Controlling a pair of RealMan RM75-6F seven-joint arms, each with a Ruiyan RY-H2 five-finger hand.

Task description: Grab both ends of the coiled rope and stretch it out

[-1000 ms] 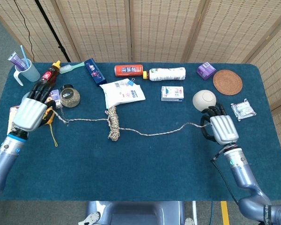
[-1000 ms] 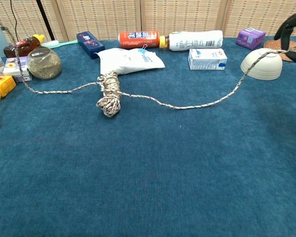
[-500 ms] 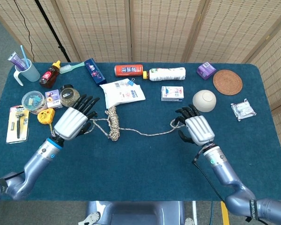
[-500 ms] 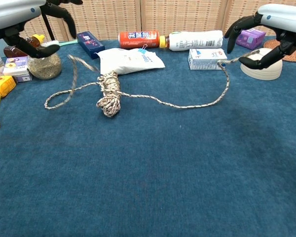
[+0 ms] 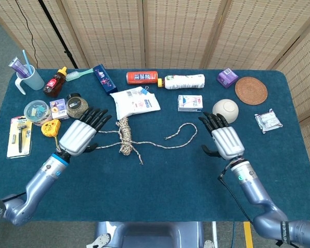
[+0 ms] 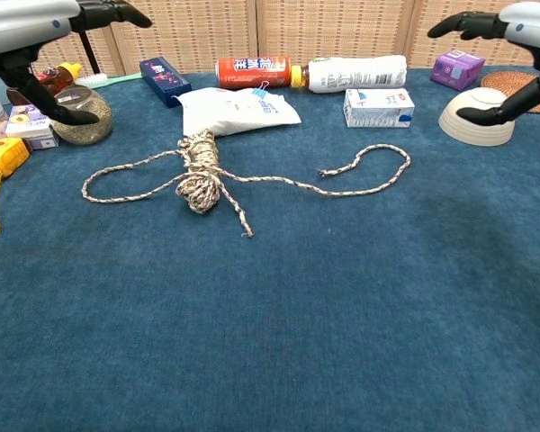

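The rope [image 5: 125, 135] lies on the blue bench [image 5: 160, 191], with nothing holding it. Its coiled bundle sits near the middle, just at 6 o'clock from the white pouch [image 5: 135, 102]. From the bundle one strand makes a loop toward 9 o'clock, and one short end points toward 5 o'clock. A longer strand runs toward 3 o'clock and curls back in a hook; its end lies free on the cloth.

The left hand [image 5: 80, 135] hovers over the loop at 9 o'clock from the bundle, fingers [image 6: 117, 13] spread and empty. The right hand [image 5: 225, 140] is at 3 o'clock from the hook, apart from the rope, also with fingers spread and empty. A pale bowl [image 5: 225, 109] stands just at 12 o'clock from the right hand.
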